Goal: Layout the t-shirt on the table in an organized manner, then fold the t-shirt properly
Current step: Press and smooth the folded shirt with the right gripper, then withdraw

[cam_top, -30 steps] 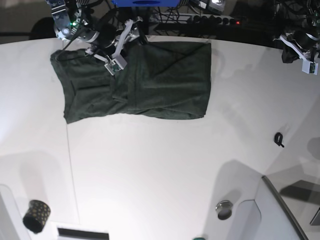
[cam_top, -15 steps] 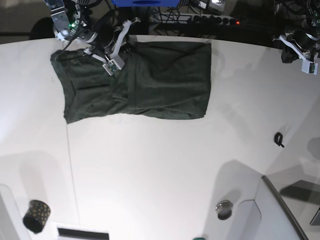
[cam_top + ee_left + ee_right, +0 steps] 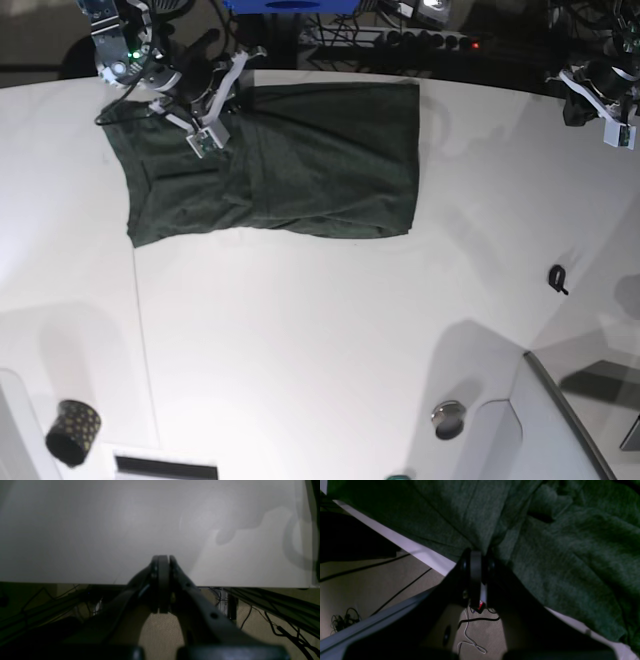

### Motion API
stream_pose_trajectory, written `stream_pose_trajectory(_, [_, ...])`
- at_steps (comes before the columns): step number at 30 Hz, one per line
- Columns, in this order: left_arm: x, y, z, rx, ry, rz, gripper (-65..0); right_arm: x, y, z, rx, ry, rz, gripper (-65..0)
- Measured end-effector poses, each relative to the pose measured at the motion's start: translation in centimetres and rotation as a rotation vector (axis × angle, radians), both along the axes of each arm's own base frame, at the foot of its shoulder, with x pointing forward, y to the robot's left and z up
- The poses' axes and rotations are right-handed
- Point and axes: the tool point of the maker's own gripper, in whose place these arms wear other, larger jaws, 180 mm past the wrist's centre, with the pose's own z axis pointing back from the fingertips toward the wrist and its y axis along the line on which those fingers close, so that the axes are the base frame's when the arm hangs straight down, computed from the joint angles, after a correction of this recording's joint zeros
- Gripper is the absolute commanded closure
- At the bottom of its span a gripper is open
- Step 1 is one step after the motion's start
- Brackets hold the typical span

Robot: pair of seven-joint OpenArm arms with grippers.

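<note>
In the left wrist view, the left gripper (image 3: 162,562) is clenched on nothing, its fingers pressed flat together, and it hangs over the far edge of the white table (image 3: 100,535). No cloth is near it, so this arm appears parked out of the way while the other one works.

In the right wrist view, the right gripper (image 3: 477,555) is pinched onto a fold of the dark green t-shirt (image 3: 570,555) right at the table's rim (image 3: 420,551). Creases fan out from the pinch, which suggests the hem is gripped so that it can be pulled.

In the base view, the t-shirt (image 3: 300,165) lies bunched into a rough rectangle at the back of the table (image 3: 320,350), with the right gripper (image 3: 222,92) at its back edge. The left gripper (image 3: 575,100) sits well apart at the opposite side. The garment is not yet spread flat, so the layout step seems unfinished.
</note>
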Motion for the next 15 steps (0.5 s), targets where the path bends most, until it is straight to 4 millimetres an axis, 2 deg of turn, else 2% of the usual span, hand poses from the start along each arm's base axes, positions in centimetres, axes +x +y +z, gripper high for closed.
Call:
stream_pose_trajectory(2, [0.0,0.0,-0.1,-0.002,0.001,0.001,0.0,-0.6,-0.3,-0.2,-0.025,0.038,0.02,-9.8])
stream_pose_trajectory(4, [-0.2,0.1,-0.4,-0.012,0.005,0.011,0.0,-1.0,-0.4,0.3,-0.05,0.054,0.043,-21.2])
stream_pose_trajectory(6, [-0.7,0.1,-1.0,-0.024,0.02,0.025,0.0,0.0,0.4,2.4,-0.02,-0.008,0.039,-32.0])
stream_pose_trajectory(8, [-0.9,0.1,-1.2,-0.029,0.025,0.03,0.0,0.7,1.0,4.4,0.005,-0.068,0.038,-38.6])
stream_pose_trajectory(10, [-1.0,0.1,-1.2,-0.031,0.026,0.031,0.0,1.2,1.2,5.6,0.013,-0.102,0.041,-38.9])
stream_pose_trajectory(12, [-0.9,0.1,-1.2,-0.032,0.022,0.031,0.0,2.6,1.0,5.9,-0.004,-0.122,0.05,-39.0])
stream_pose_trajectory(15, [-1.0,-0.3,-1.3,-0.044,0.014,0.047,0.0,7.4,0.8,6.6,-0.01,-0.202,0.042,-39.0])
